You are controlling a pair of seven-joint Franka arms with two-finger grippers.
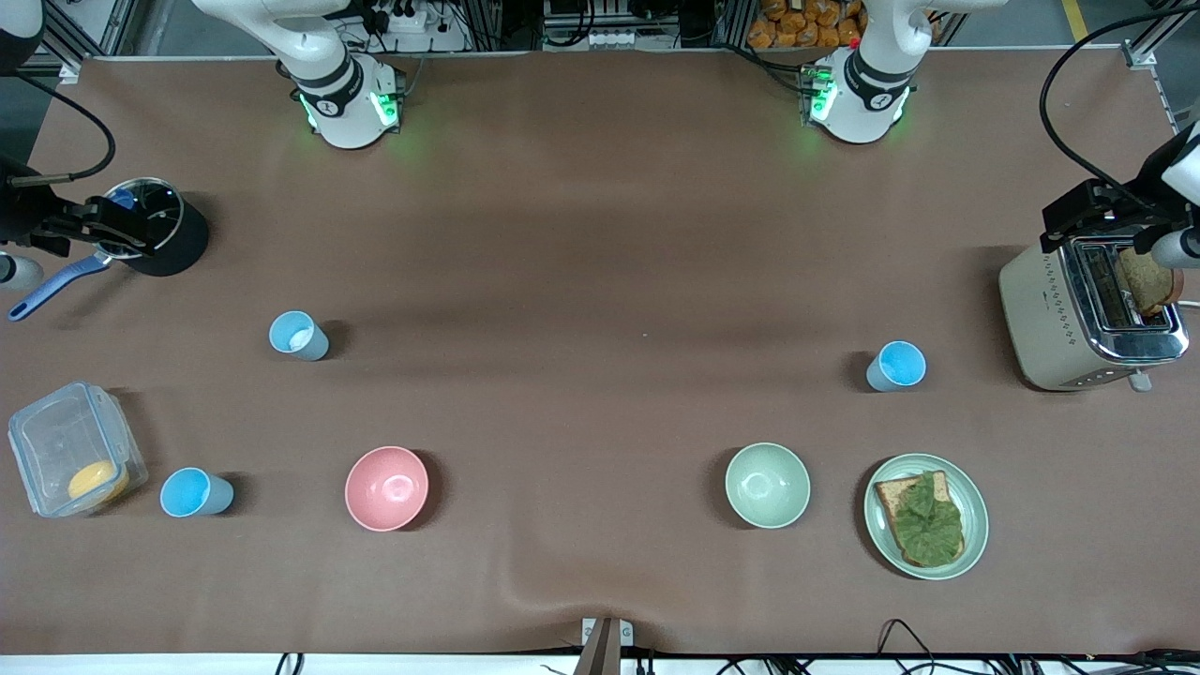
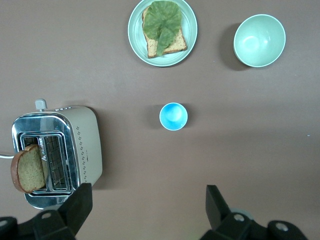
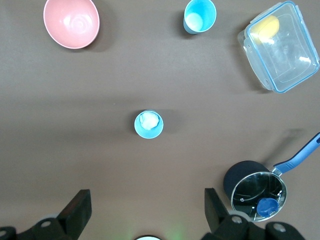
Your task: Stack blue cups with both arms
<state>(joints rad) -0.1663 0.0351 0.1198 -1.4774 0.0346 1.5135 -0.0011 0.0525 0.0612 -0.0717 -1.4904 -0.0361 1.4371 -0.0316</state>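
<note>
Three light-blue cups stand upright and apart on the brown table. One (image 1: 298, 336) is toward the right arm's end and also shows in the right wrist view (image 3: 149, 124). A second (image 1: 194, 493) is nearer the front camera, beside a plastic box, and shows in that view too (image 3: 200, 16). The third (image 1: 896, 366) is toward the left arm's end, beside the toaster, and shows in the left wrist view (image 2: 173, 116). My right gripper (image 1: 111, 232) (image 3: 148, 202) and my left gripper (image 1: 1089, 217) (image 2: 148, 200) hang high above the table, both wide open and empty.
A pink bowl (image 1: 386, 487), a green bowl (image 1: 767, 485) and a green plate (image 1: 977, 497) with toast and lettuce stand near the front edge. A toaster (image 1: 1055, 319) holding bread is at the left arm's end. A black pot (image 1: 180, 248) and a clear box (image 1: 56, 441) are at the right arm's end.
</note>
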